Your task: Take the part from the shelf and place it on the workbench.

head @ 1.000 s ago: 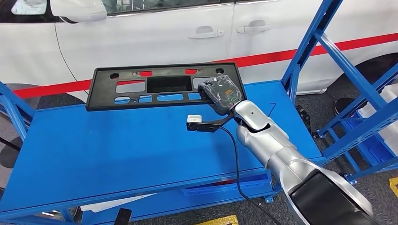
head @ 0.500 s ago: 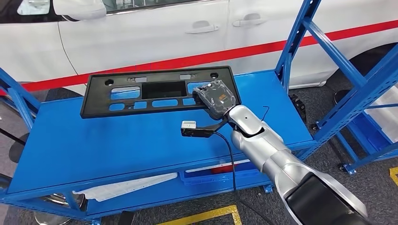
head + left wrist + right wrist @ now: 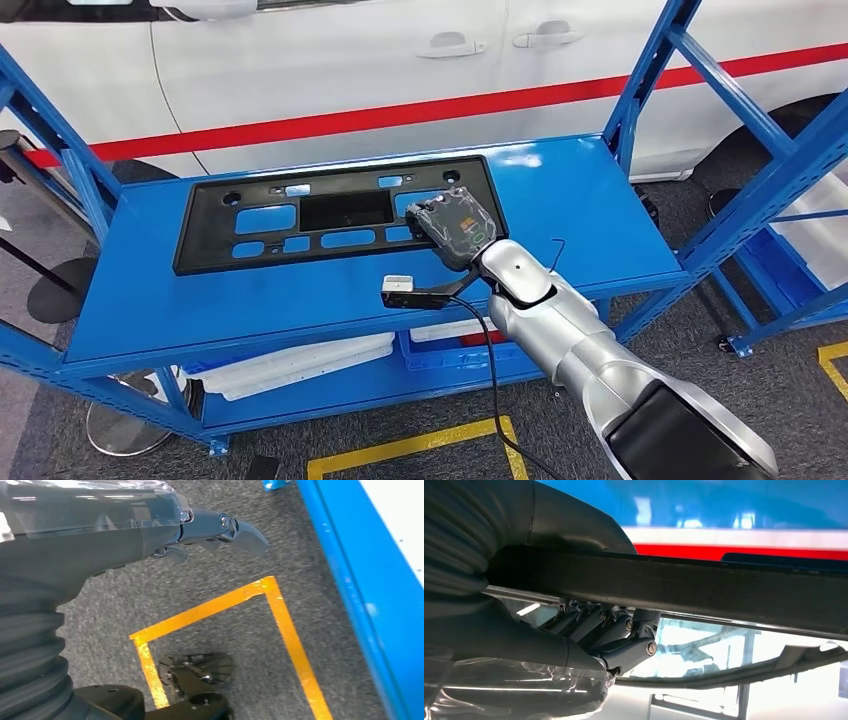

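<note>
So, quick rundown, nearest stuff first:

Right arm: one silver arm (image 3: 560, 335) coming up from the lower right, crossing the front edge of the workbench.
Cable: one black cable (image 3: 492, 370) hanging off the arm over that front edge.
Wrist camera: small black bracket with a white block (image 3: 400, 288) sitting just over the bench top, near the front edge.
Right hand: right hand (image 3: 458, 226) is clamped on the near right edge of the part; in the right wrist view the fingers (image 3: 616, 640) curl under the dark rim while the thumb side sits on top.
Part: one long black panel (image 3: 300, 215) with lots of cutouts, held up above the bench top, toward the back half.
Workbench: blue top (image 3: 240, 295), bare strip in front of the part and a wider bare patch on its right end.
Uprights: blue posts at both ends, slanted one (image 3: 650, 65) on the right, so room is tighter at the sides.
Left hand: left hand (image 3: 215, 527) hangs over grey floor with yellow tape (image 3: 280, 615), nothing in it, fingers loosely apart.
Background: one white car (image 3: 400, 70) with a red stripe right behind the bench.
</note>
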Controlling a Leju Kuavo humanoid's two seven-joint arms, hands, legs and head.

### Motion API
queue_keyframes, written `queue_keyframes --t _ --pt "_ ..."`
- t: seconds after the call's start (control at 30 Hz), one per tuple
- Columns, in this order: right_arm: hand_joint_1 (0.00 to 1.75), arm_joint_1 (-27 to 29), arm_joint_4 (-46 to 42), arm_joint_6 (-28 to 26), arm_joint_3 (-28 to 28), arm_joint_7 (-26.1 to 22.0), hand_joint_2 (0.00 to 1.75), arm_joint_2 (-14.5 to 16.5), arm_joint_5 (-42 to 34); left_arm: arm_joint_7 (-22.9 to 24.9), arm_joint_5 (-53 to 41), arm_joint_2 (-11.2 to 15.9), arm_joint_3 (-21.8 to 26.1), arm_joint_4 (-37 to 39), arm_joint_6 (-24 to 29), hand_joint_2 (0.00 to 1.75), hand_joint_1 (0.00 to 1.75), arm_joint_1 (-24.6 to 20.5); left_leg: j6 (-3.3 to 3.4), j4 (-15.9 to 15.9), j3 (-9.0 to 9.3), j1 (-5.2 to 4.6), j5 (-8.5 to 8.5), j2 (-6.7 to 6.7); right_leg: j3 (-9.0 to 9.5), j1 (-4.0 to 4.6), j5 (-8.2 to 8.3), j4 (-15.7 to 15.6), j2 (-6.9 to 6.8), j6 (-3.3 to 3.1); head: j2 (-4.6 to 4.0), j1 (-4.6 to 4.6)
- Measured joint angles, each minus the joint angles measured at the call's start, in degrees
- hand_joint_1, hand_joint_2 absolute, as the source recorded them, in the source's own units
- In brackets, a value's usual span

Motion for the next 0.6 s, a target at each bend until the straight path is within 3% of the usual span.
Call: queue_keyframes --t 0.03,0.1,0.13,0.2,0.27,0.3,0.33,0.4,0.43,0.47,0.5,0.53,0.6 --pt "1.75 0.22 -0.24 0.10 0.01 0.08 1.75 -0.05 0.24 0.01 -0.02 0.00 0.00 0.00 0.00 1.75 0.00 0.06 -0.03 0.06 -0.67 -0.15 0.49 -0.02 1.64 0.08 1.24 -1.31 0.02 -0.29 0.00 0.00" --pt "1.75 0.33 -0.80 0.21 0.01 0.12 1.75 -0.11 0.53 0.04 -0.03 -0.03 0.00 0.01 0.00 1.75 0.00 0.11 -0.23 0.16 -1.75 -0.45 1.38 -0.06 7.22 0.49 3.21 -8.61 0.10 -1.30 0.00 0.00" --pt "1.75 0.30 -1.14 0.22 0.00 0.11 1.75 -0.12 0.59 0.05 -0.04 -0.05 0.00 0.01 0.00 1.75 0.00 0.11 -0.44 0.19 -2.13 -0.54 1.81 -0.06 9.83 0.73 3.34 -12.52 0.10 -1.74 0.00 -0.02" --pt "1.75 0.25 -1.64 0.20 -0.02 0.09 1.75 -0.15 0.59 0.09 -0.04 -0.07 -0.01 0.01 0.00 1.75 0.00 0.12 -1.10 0.04 -2.51 -0.50 2.72 0.00 12.25 1.21 2.97 -16.82 0.11 -2.28 0.00 -0.03" --pt "1.75 0.31 -1.77 0.20 -0.03 0.08 1.75 -0.23 0.60 0.10 -0.04 -0.02 -0.01 0.01 0.00 1.75 0.00 0.22 -1.84 -0.25 -2.71 -0.34 3.39 -0.01 11.97 1.21 3.87 -17.66 -0.05 -2.66 0.00 -0.03" --pt "1.75 0.34 -1.77 0.21 -0.03 0.08 1.75 -0.27 0.61 0.10 -0.04 0.02 -0.01 0.01 0.00 1.75 0.00 0.32 -2.16 0.15 -3.05 -0.29 2.77 -0.03 11.71 1.06 4.46 -18.01 -0.19 -3.05 0.00 -0.04" --pt "1.75 0.39 -1.78 0.21 -0.03 0.08 1.75 -0.30 0.61 0.10 -0.04 0.07 -0.01 0.01 -0.01 1.75 0.00 0.45 -2.46 1.48 -3.61 -0.24 1.17 -0.06 11.30 0.88 5.16 -18.32 -0.33 -3.46 0.00 -0.04" --pt "1.75 0.46 -1.85 0.22 -0.03 0.09 1.75 -0.32 0.61 0.07 -0.04 0.20 -0.01 0.02 -0.08 1.75 0.00 0.62 -3.09 7.63 -5.50 -0.03 -4.26 -0.05 10.05 0.75 6.43 -18.52 -0.45 -3.96 0.00 -0.04" --pt "1.75 0.55 -1.88 0.21 -0.03 0.10 1.75 -0.35 0.64 0.05 -0.05 0.26 -0.01 0.02 -0.16 1.75 0.00 0.65 -3.41 11.50 -6.38 0.08 -6.55 -0.05 9.30 0.76 7.01 -18.48 -0.46 -3.98 0.00 -0.04" --pt "1.75 0.69 -1.90 0.21 -0.03 0.15 1.75 -0.40 0.68 0.05 -0.07 0.33 -0.01 0.01 -0.27 1.75 0.00 0.66 -3.70 14.59 -6.83 0.17 -7.74 -0.04 8.53 0.77 7.58 -18.42 -0.48 -3.92 0.00 -0.04" --pt "1.75 0.86 -1.90 0.20 -0.03 0.21 1.75 -0.45 0.75 0.05 -0.11 0.40 -0.02 0.01 -0.36 1.75 0.00 0.67 -3.93 15.98 -6.47 0.27 -7.59 -0.03 7.76 0.75 8.13 -18.31 -0.50 -3.80 0.00 -0.04" --pt "1.75 1.02 -1.90 0.20 -0.04 0.29 1.75 -0.51 0.88 0.06 -0.15 0.49 -0.03 0.00 -0.43 1.75 0.00 0.69 -4.09 15.32 -5.12 0.38 -6.42 -0.01 6.95 0.72 8.66 -18.15 -0.51 -3.64 0.00 -0.04" --pt "1.75 1.17 -1.90 0.20 -0.04 0.44 1.75 -0.66 1.19 0.09 -0.21 0.64 -0.08 0.00 -0.54 1.75 0.00 0.64 -4.19 8.64 0.10 0.60 -4.23 0.04 5.42 0.65 9.53 -17.57 -0.50 -3.16 0.00 -0.05"
